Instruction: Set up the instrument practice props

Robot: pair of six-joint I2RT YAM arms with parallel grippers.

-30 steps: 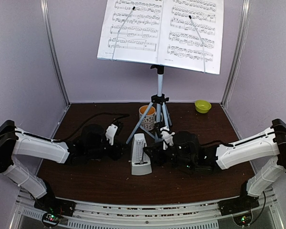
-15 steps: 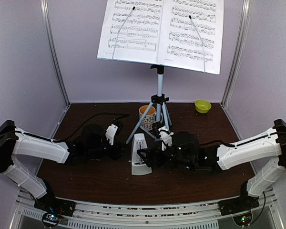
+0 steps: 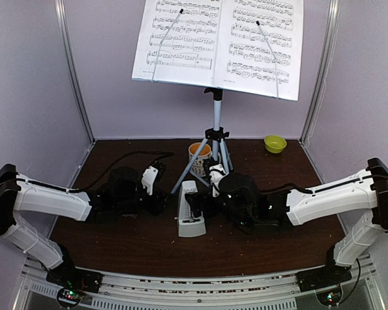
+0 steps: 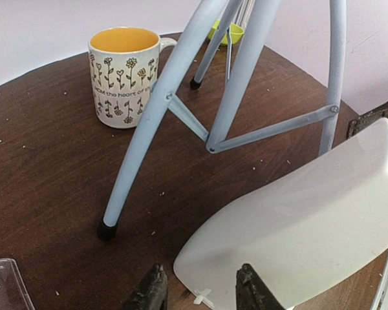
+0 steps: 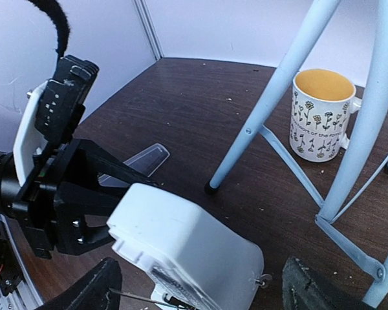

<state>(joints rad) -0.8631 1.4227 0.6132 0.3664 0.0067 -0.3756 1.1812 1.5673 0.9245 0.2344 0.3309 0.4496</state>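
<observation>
At frame centre, the left fingers [image 4: 152, 294] grip the white metronome [image 3: 190, 208] on the worktop [image 3: 126, 240]; the right fingers [image 5: 94, 289] gape open around it.

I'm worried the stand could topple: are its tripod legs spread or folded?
Spread. On the music stand, the grey legs splay outward, cross braces extended, feet planted apart on the table.

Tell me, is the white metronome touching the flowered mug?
Apart. The left wrist view shows table and a tripod leg lying between the metronome and the mug.
</observation>
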